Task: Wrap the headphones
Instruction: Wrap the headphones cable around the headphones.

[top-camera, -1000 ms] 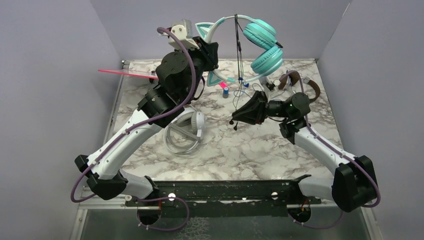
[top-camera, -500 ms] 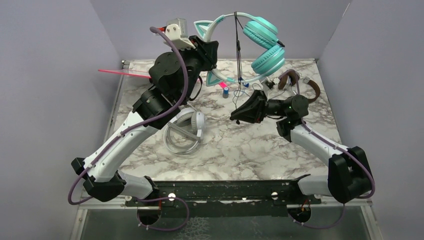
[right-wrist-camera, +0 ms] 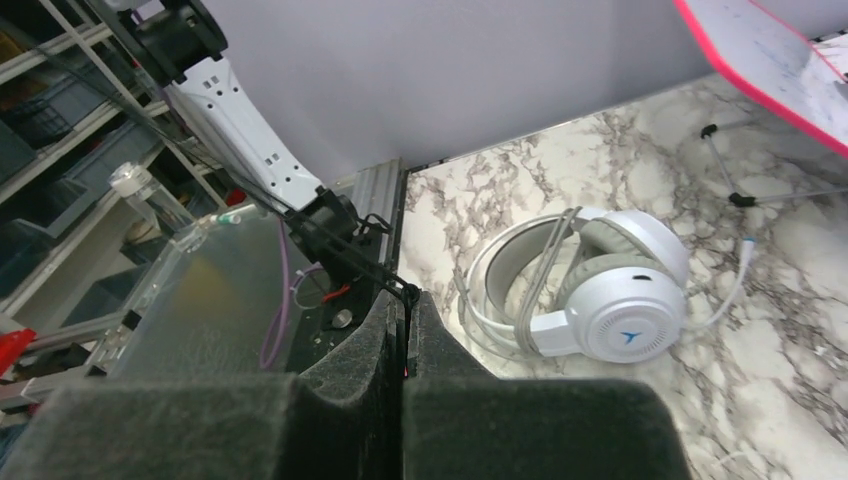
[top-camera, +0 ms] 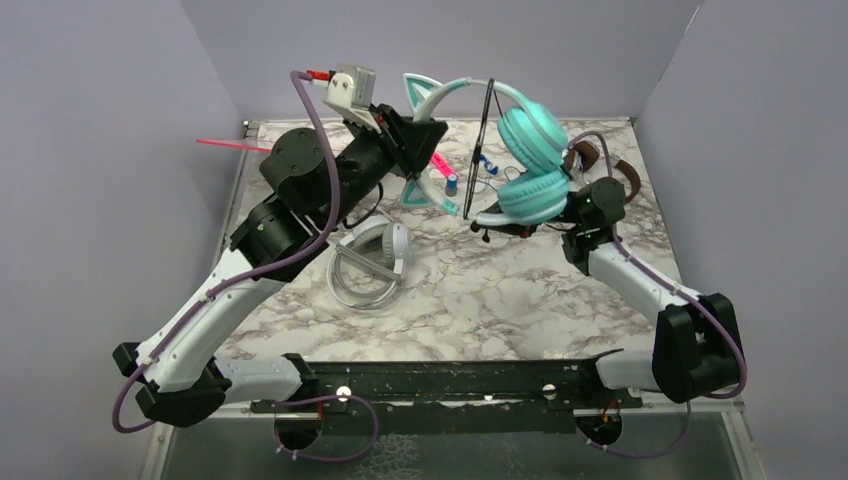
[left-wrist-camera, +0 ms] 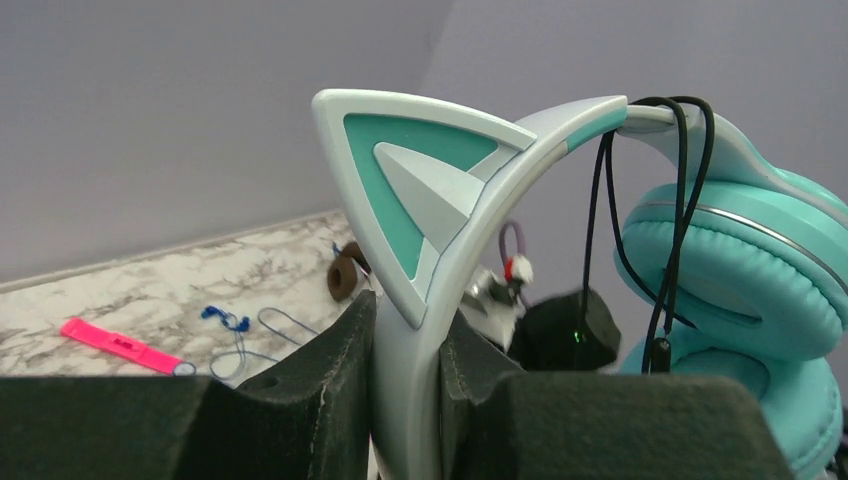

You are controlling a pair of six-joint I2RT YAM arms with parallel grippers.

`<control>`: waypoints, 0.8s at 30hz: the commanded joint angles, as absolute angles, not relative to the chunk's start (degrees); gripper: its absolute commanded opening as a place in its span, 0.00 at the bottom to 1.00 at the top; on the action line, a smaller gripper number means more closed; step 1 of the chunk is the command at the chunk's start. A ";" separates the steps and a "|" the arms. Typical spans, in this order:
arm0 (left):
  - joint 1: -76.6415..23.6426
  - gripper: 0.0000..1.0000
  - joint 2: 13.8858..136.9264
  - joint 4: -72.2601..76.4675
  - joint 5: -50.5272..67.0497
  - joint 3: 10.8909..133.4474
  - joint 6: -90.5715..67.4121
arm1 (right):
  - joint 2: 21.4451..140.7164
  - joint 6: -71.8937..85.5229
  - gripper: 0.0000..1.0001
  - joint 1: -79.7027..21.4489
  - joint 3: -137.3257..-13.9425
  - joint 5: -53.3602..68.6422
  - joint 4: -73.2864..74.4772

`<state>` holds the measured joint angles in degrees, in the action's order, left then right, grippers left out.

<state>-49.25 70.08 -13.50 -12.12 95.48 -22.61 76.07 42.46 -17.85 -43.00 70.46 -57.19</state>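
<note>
My left end effector (left-wrist-camera: 405, 345) clamps the teal headphones (left-wrist-camera: 720, 270) by the headband; overhead, their cups hide my right end effector (right-wrist-camera: 405, 310), closed tight in its wrist view.

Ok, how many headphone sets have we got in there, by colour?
Teal headphones: 1
White headphones: 1
Brown headphones: 1
Total: 3

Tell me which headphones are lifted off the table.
The teal headphones with cat ears, held up by the headband; the white headphones and brown headphones lie on the table.
</note>
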 commanded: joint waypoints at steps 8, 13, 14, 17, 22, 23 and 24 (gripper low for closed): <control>-49.48 0.00 57.04 -24.45 25.59 80.98 -13.45 | 76.38 25.28 0.01 -14.50 -58.39 80.92 -11.77; -49.53 0.00 54.13 -31.39 29.64 74.20 -3.48 | 75.69 13.46 0.01 -14.52 -67.21 80.15 19.24; -49.49 0.00 54.51 -32.73 30.43 73.27 -1.73 | 75.47 12.74 0.01 -14.58 -67.95 80.24 22.44; -49.48 0.00 56.86 -37.78 30.49 71.23 3.91 | 73.97 11.99 0.01 -14.69 -68.64 77.99 29.86; -49.49 0.00 56.54 -39.59 26.75 67.86 11.47 | 72.15 10.63 0.01 -15.33 -69.46 75.65 40.01; -49.48 0.00 56.41 -39.59 25.88 67.51 12.64 | 71.85 10.96 0.01 -15.55 -69.72 75.29 40.98; -49.48 0.00 56.60 -39.73 24.64 67.42 13.57 | 71.72 11.48 0.01 -15.81 -70.00 74.58 41.99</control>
<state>-48.77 58.08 -30.46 21.58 69.04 6.81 73.65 13.23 -16.43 -66.70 79.44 32.51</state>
